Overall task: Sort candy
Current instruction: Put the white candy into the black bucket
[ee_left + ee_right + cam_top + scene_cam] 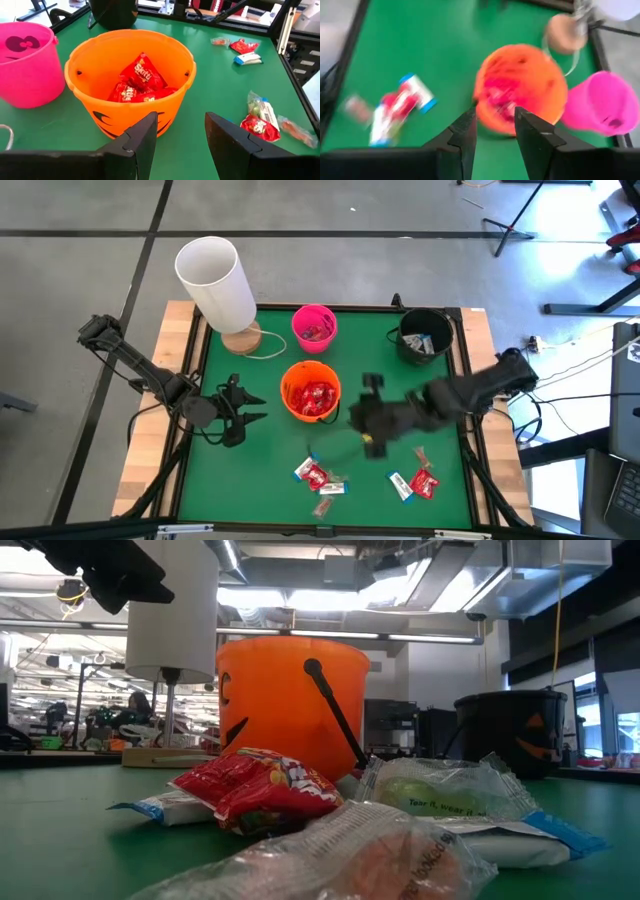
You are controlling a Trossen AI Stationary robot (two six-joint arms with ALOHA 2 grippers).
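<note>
Risk sits mostly with the right gripper (372,412): it hangs just beside the orange bucket (311,391), on the side facing the loose candy, and its wrist view is smeared by motion. Jaws part-way apart there, nothing visible between them; whether a sweet just dropped cannot be told. If the arm swings at this pace near the rim, it may clip the bucket and shove or tip it, spilling the red packs (142,82) already inside.

Left gripper (238,412) waits on the other side of the orange bucket, fingers (142,142) apart, holding nothing, aimed at the bucket wall. Any forward drift from it would push the bucket toward the right arm.

Candy left on the mat: one cluster (318,478) near the front edge, another (416,483) to its right. Wrappers in each lie touching or overlapping, red packs against clear and blue-ended ones, so a pinch may lift two kinds at once and mis-sort. Crinkly film looks slippery; a shallow grip may lose it mid-carry.

Pink bucket (314,327) and black bucket (424,335) stand behind, each with some candy.
</note>
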